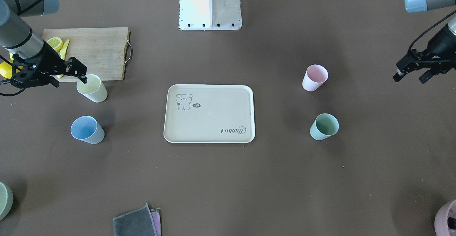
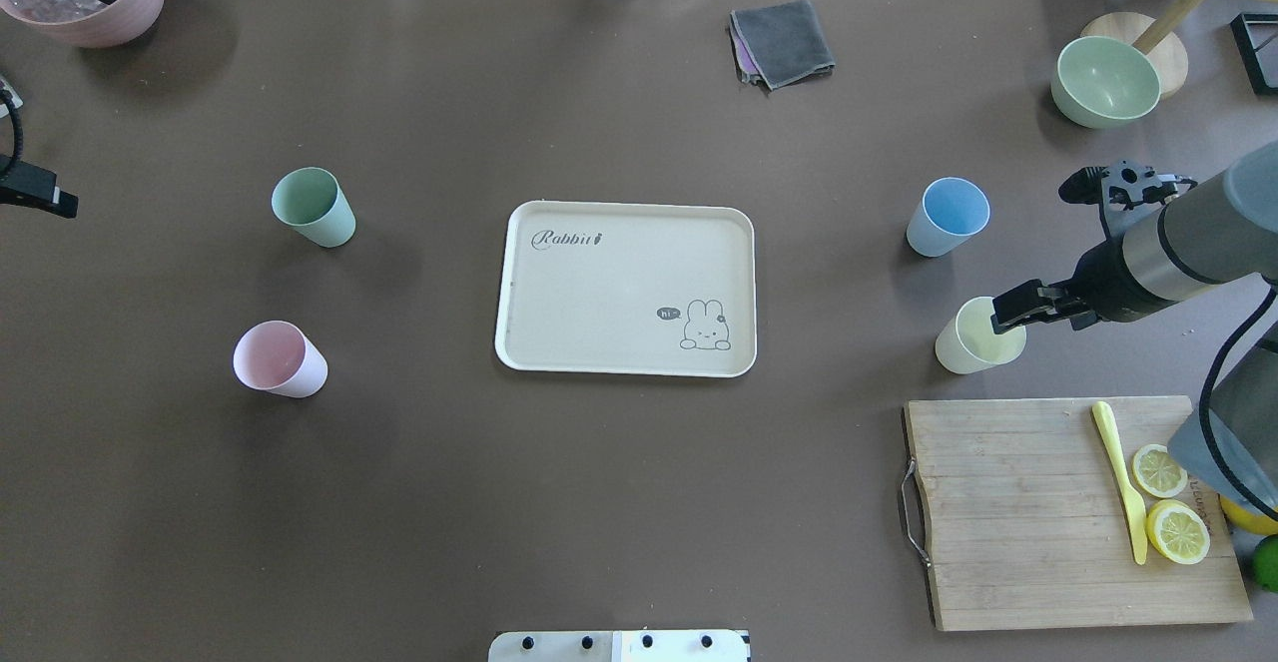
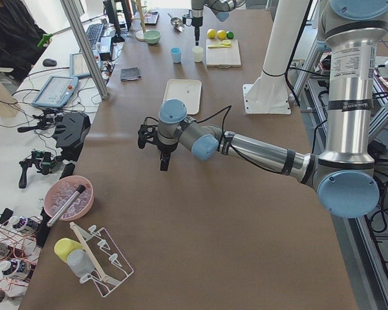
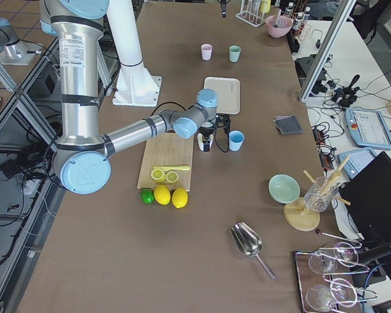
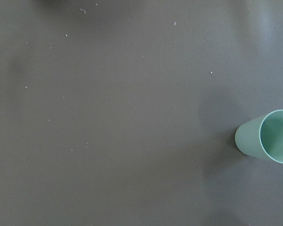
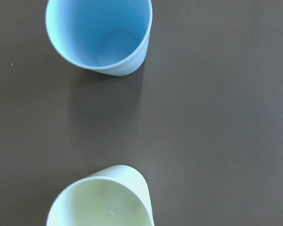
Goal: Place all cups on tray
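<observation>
On the table centre, with 12 o'clock of the overhead view pointing away from the robot, the tray (image 2: 599,273) lies flat. All four cups stand upright on the table surface, well apart from the tray. From the tray, the mint green cup (image 2: 313,205) is between 9 and 10 o'clock. The pink cup (image 2: 280,359) is between 8 and 9 o'clock. The light blue cup (image 2: 949,215) is between 2 and 3 o'clock. The pale yellow cup (image 2: 978,336) is between 3 and 4 o'clock, with the cutting board (image 2: 1028,512) near it at its 5 o'clock.

The right gripper (image 2: 1043,315) has its jaws spread wide and holds nothing. One finger (image 2: 1013,311) overlaps the mouth of the pale yellow cup; the other lies on the cup's 3 o'clock side. Contact with the rim cannot be determined.

The left gripper (image 1: 410,76) has its jaws apart and holds nothing. It is above the table at the overhead view's 9 o'clock edge, well apart from the mint green cup.

The cutting board carries lemon slices (image 2: 1178,532) and a yellow knife (image 2: 1118,477).
</observation>
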You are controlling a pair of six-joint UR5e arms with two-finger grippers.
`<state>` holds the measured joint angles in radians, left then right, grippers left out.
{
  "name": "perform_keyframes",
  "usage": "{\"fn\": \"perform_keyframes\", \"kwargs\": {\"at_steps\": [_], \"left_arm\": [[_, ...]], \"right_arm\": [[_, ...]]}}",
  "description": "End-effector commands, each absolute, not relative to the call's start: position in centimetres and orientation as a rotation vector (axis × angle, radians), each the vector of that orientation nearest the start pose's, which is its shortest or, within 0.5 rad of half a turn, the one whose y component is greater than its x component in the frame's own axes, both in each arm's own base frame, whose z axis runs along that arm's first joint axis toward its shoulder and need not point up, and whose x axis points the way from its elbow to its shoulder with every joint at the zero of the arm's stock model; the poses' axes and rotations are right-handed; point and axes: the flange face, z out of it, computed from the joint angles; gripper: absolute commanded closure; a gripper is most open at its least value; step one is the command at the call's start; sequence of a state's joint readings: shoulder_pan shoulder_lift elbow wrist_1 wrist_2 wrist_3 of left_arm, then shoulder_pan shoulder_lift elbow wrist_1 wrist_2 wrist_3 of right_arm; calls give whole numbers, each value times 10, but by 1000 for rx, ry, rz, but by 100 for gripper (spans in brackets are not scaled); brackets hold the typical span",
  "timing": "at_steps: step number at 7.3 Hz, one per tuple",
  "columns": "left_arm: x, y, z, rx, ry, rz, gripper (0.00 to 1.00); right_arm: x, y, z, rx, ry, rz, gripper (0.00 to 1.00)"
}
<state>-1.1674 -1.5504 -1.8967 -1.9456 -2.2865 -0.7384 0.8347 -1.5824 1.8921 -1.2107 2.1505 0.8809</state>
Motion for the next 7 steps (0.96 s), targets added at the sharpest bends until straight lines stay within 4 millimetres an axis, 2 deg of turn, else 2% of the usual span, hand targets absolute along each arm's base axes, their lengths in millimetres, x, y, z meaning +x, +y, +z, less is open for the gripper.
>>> {"fn": "perform_keyframes", "kwargs": {"at_steps": [1, 2, 3, 4, 5, 7], "left_arm": [[147, -471, 455, 169, 940, -38, 2], [151, -469, 452, 167, 944, -32, 2], [153, -471, 447, 174, 948, -27, 2], [156, -473, 444, 177, 951, -24, 2], [159, -473, 442, 172, 954, -25, 2], [162, -477, 431, 182, 967, -32, 3]], "right_arm": [[-291, -417, 479, 30, -840, -79, 0], [-294, -417, 484, 22, -835, -82, 15], [-298, -416, 483, 19, -835, -88, 80], [-304, -422, 474, 21, -849, -94, 100], [-308, -426, 467, 25, -856, -97, 100], [-283, -445, 449, 9, -927, -69, 100]]}}
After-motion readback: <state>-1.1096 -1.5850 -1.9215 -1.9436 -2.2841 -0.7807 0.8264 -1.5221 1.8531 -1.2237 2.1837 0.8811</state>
